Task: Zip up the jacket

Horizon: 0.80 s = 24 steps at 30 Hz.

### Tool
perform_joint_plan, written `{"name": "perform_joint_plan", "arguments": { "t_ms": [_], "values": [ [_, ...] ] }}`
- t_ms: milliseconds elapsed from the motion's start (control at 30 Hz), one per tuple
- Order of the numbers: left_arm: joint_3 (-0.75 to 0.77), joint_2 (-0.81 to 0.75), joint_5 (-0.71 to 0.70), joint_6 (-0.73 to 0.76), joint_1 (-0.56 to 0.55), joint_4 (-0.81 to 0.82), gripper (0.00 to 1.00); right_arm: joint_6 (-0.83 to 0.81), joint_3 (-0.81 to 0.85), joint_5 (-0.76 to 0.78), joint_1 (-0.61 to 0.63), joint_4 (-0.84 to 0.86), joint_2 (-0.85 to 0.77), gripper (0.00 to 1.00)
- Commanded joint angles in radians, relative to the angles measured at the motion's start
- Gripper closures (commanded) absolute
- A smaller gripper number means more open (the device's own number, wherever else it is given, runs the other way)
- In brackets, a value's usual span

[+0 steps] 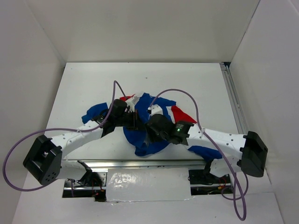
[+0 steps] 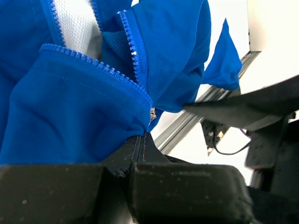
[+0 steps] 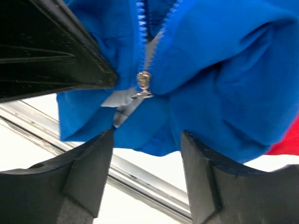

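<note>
The blue jacket (image 1: 142,135) with red and white panels lies bunched near the table's front middle, under both arms. My left gripper (image 2: 141,136) is shut on the jacket's bottom hem beside the zipper teeth (image 2: 100,70), lifting the fabric. In the right wrist view the silver zipper slider (image 3: 144,83) hangs at the base of the open zipper. My right gripper (image 3: 147,140) is open just below the slider, with blue fabric (image 3: 224,74) hanging down to its fingers. In the top view both grippers, left (image 1: 135,122) and right (image 1: 150,128), meet over the jacket's middle.
A metal rail (image 1: 154,163) runs along the table's near edge, just in front of the jacket. A second rail (image 1: 233,98) runs along the right edge. White walls enclose the table on three sides. Purple cables (image 1: 180,91) loop above the arms.
</note>
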Motion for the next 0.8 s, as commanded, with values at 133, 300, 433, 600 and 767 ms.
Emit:
{"name": "perform_joint_plan", "arguments": {
  "t_ms": [133, 300, 433, 600, 767],
  "values": [
    [0.012, -0.023, 0.036, -0.038, 0.003, 0.016, 1.0, 0.123, 0.037, 0.136, 0.053, 0.101, 0.1, 0.37],
    [0.007, -0.036, 0.046, -0.046, 0.003, 0.017, 1.0, 0.179, 0.068, 0.208, 0.059, 0.094, 0.159, 0.43],
    [-0.006, -0.053, 0.043, -0.052, 0.003, 0.023, 1.0, 0.219, 0.064, 0.242, 0.058, 0.11, 0.168, 0.52],
    [-0.006, -0.056, 0.045, -0.054, 0.003, 0.02, 1.0, 0.235, 0.047, 0.265, 0.062, 0.153, 0.154, 0.57],
    [-0.011, -0.055, 0.055, -0.054, 0.003, 0.025, 1.0, 0.241, 0.062, 0.302, 0.067, 0.151, 0.163, 0.58]
  ]
}}
